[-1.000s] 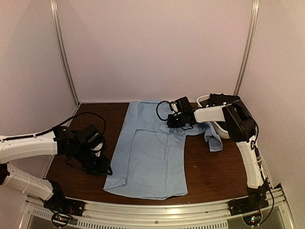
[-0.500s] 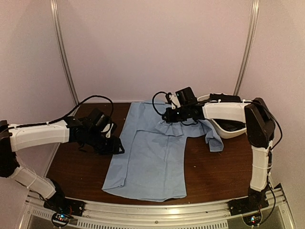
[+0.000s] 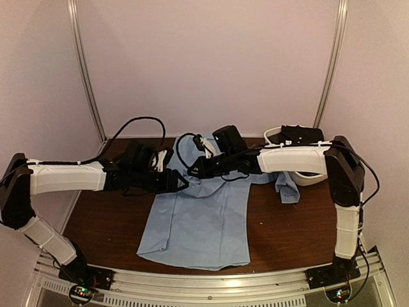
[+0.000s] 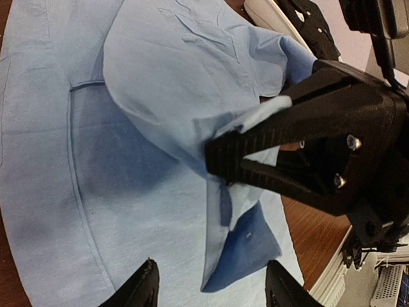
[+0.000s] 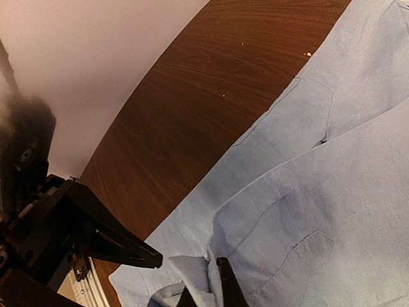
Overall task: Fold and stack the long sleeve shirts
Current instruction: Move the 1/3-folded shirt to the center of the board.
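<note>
One light blue long sleeve shirt lies spread on the brown table. My right gripper reaches left across the shirt. It is shut on a fold of its cloth and holds that fold lifted over the shirt's upper body. In the right wrist view the gripper pinches the cloth. My left gripper is open, close beside the right one and just above the shirt's upper left part. In the left wrist view its gripper hangs empty over the shirt, facing the right gripper.
A white oval tub stands at the back right, partly behind the right arm. One blue sleeve trails toward it. Bare brown table lies on the left. Metal frame posts and the white walls enclose the table.
Both arms moved toward the middle. The right gripper carried the shirt's fold leftward over the body. The left gripper swung right and back from the bare table to the shirt's upper left.
</note>
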You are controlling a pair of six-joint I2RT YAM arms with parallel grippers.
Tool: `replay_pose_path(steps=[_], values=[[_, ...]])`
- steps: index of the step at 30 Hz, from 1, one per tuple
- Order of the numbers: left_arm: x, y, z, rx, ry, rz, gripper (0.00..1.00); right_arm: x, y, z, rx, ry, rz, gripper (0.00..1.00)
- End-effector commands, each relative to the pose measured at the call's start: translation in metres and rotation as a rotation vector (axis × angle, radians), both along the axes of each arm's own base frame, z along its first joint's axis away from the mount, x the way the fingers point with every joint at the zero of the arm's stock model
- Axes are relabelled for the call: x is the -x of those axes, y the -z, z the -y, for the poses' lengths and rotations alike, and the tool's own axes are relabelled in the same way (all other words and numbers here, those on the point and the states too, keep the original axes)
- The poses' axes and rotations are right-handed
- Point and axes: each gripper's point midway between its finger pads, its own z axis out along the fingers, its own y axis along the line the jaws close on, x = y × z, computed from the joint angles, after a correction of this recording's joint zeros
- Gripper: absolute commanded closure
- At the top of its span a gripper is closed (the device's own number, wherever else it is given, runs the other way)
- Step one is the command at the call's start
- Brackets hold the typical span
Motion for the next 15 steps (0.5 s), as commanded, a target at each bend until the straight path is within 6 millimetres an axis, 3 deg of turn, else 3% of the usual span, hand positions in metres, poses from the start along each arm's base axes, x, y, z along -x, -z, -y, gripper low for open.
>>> replay_pose_path(steps=[1, 7, 15], values=[[-0.01, -0.005, 0.012, 0.086, -0.002, 0.034, 0.42, 0.005, 0.003, -0.017, -0.047, -0.03, -0.033, 1.0], [-0.014, 0.003, 0.02, 0.1, 0.002, 0.025, 0.49, 0.01, 0.012, -0.024, -0.044, -0.044, -0.052, 1.0], [-0.011, 0.019, 0.016, 0.075, -0.019, -0.036, 0.86, 0.009, 0.009, -0.026, -0.048, -0.038, -0.044, 0.98]])
